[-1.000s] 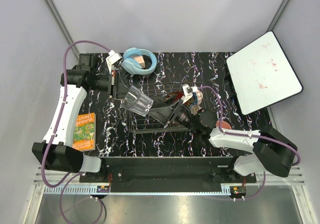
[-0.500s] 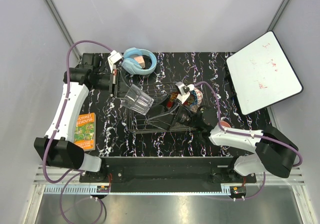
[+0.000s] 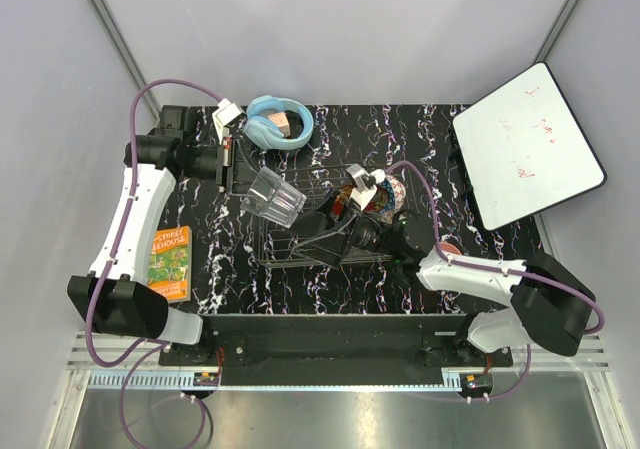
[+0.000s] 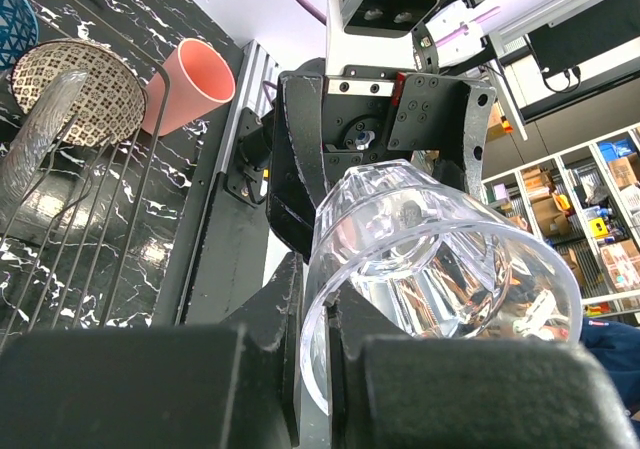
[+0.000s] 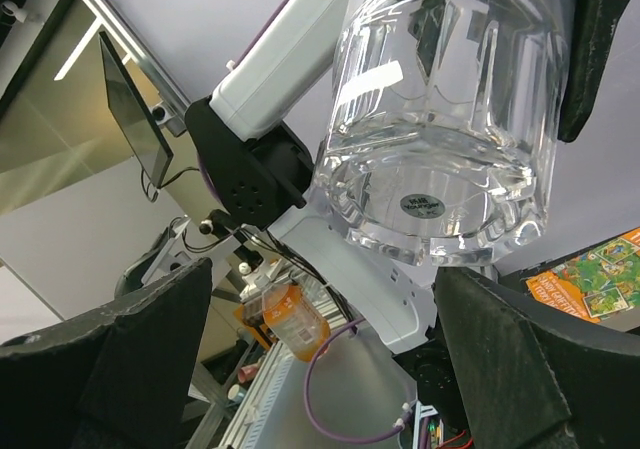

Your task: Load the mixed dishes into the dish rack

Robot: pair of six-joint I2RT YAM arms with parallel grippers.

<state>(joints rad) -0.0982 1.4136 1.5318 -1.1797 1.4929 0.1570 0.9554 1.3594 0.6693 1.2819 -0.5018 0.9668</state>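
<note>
While plain grey walls close in the black, white-veined tabletop (image 3: 420, 139), a colourful paperback (image 3: 170, 262) lies by its left edge. The left gripper (image 3: 240, 181) is clamped on the rim of the clear tumbler (image 3: 273, 197), held tilted above the left end of the dish rack (image 3: 290, 259) at mid-table. Light-blue headphones (image 3: 278, 122) rest at the far edge. The right gripper (image 3: 306, 237) is spread wide just beside the tumbler's base, not touching it. A white board (image 3: 525, 144) overhangs the far right corner.
</note>
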